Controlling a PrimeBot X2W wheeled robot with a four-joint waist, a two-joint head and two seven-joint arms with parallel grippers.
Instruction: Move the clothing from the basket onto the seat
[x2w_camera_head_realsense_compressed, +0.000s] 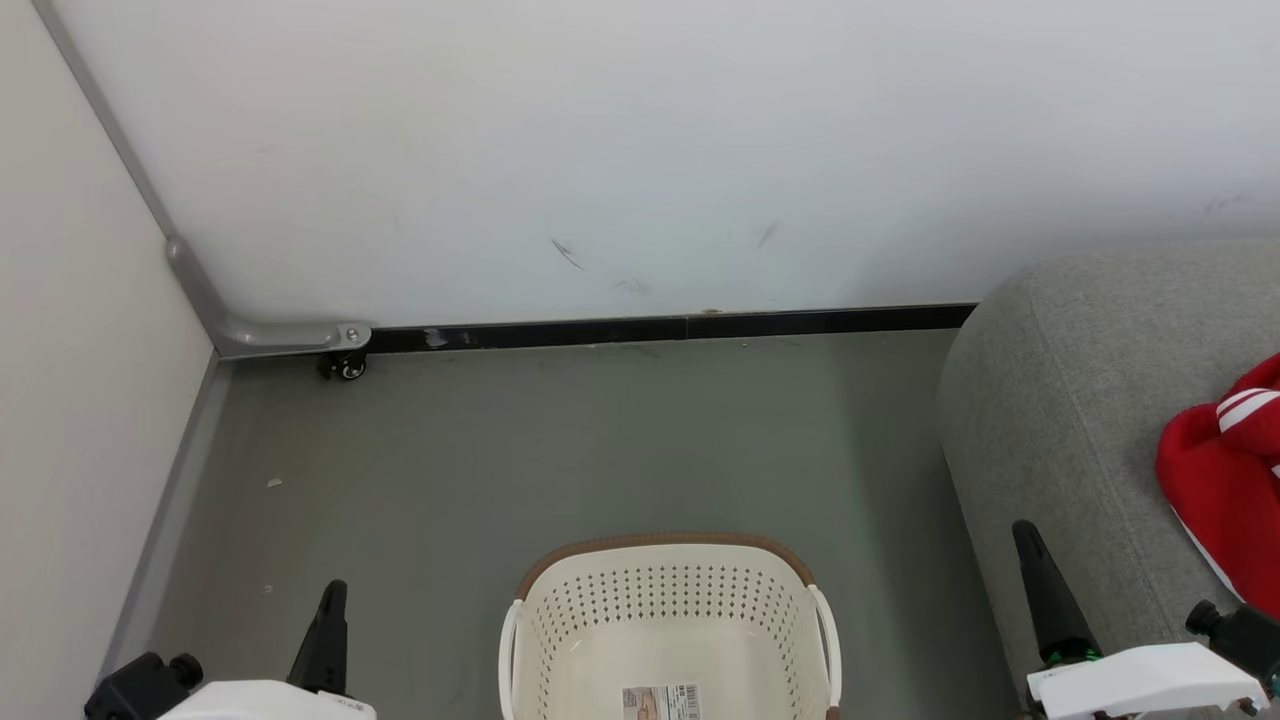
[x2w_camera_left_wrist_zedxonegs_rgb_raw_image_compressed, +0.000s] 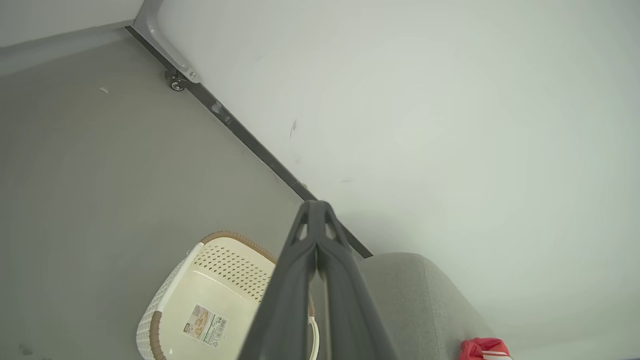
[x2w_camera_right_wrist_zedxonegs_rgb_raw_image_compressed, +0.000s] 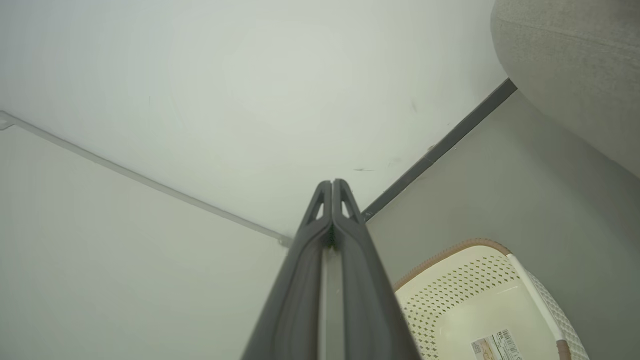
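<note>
The cream-white basket (x2w_camera_head_realsense_compressed: 668, 625) with a brown rim stands on the floor at the bottom centre; its floor is bare except for a barcode sticker (x2w_camera_head_realsense_compressed: 660, 702). Red clothing (x2w_camera_head_realsense_compressed: 1225, 470) with white stripes lies on the grey seat (x2w_camera_head_realsense_compressed: 1080, 400) at the right edge. My left gripper (x2w_camera_head_realsense_compressed: 333, 592) hangs shut at the lower left, left of the basket, holding nothing. My right gripper (x2w_camera_head_realsense_compressed: 1025, 532) is shut beside the seat's front edge, empty too. The left wrist view looks past the left gripper (x2w_camera_left_wrist_zedxonegs_rgb_raw_image_compressed: 315, 205) at the basket (x2w_camera_left_wrist_zedxonegs_rgb_raw_image_compressed: 215, 295), the seat (x2w_camera_left_wrist_zedxonegs_rgb_raw_image_compressed: 415, 300) and the clothing (x2w_camera_left_wrist_zedxonegs_rgb_raw_image_compressed: 482, 349). The right gripper (x2w_camera_right_wrist_zedxonegs_rgb_raw_image_compressed: 332, 183) points at the wall, basket (x2w_camera_right_wrist_zedxonegs_rgb_raw_image_compressed: 480, 300) below right.
A white wall with a black skirting strip (x2w_camera_head_realsense_compressed: 660, 328) runs across the back. A grey bracket with a small caster wheel (x2w_camera_head_realsense_compressed: 345, 368) sits in the back left corner, beside a pale side panel (x2w_camera_head_realsense_compressed: 70, 400). Grey floor (x2w_camera_head_realsense_compressed: 560, 450) lies between the basket and the wall.
</note>
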